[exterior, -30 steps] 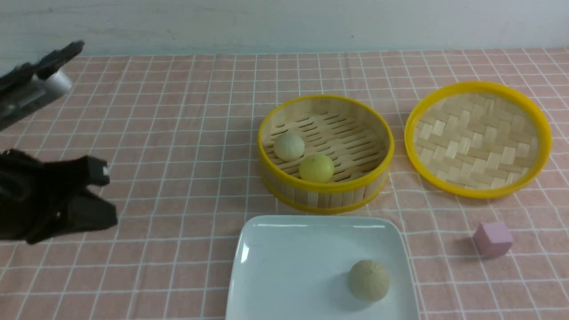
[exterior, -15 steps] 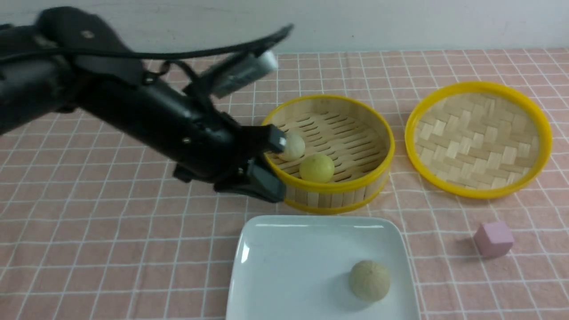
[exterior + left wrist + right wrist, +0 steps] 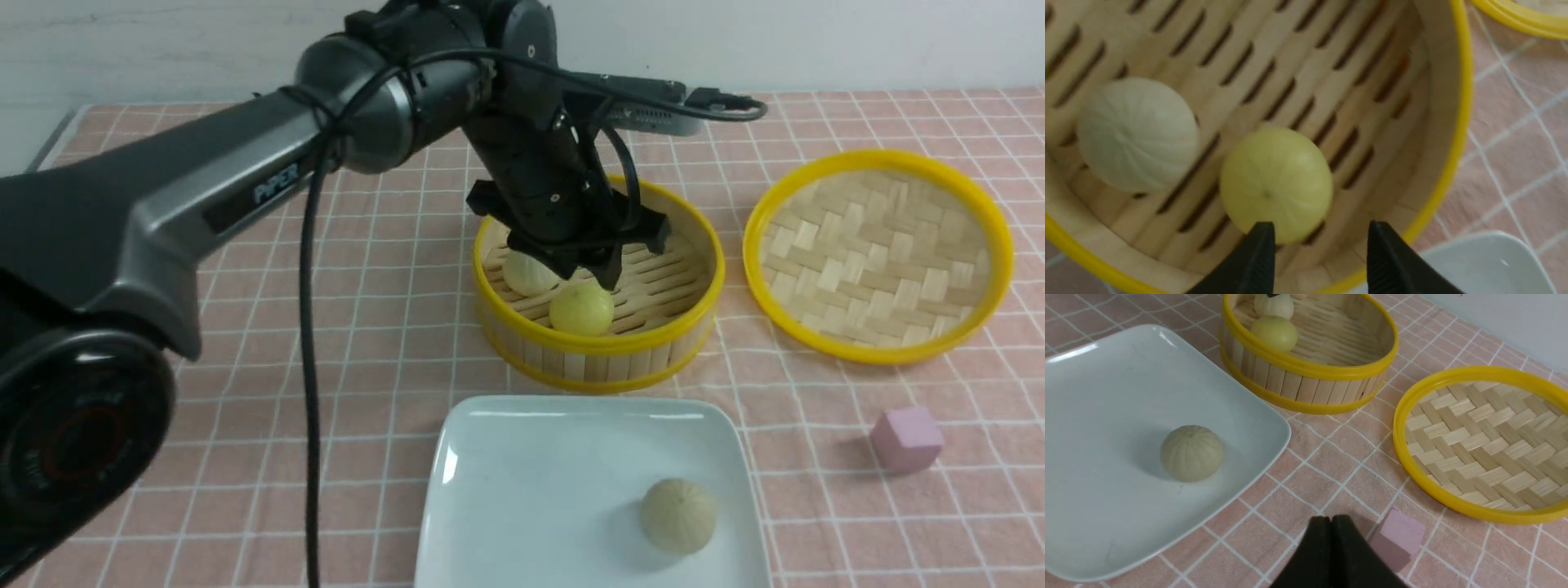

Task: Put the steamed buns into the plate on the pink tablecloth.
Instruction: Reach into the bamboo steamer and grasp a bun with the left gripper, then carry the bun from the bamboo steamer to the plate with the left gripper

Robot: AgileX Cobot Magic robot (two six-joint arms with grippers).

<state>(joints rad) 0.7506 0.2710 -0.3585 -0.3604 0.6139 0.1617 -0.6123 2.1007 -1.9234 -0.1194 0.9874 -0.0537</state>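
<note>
The left arm (image 3: 245, 188) is a dark grey tube lettered "PIPER" in white, trailed by a black cable (image 3: 309, 367). Above the steamer basket (image 3: 596, 351) its wrist is glossy black, dotted with screws; the left gripper (image 3: 1318, 225) has ribbed black fingers (image 3: 1257, 261).

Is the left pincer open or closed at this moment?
Open. The left pincer shows two fingertips apart in its wrist view, nothing between them, near the yellow bun inside the steamer basket.

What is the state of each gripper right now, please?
Left gripper: open, empty, just above the yellow bun.
Right gripper: shut, holding nothing.
</note>
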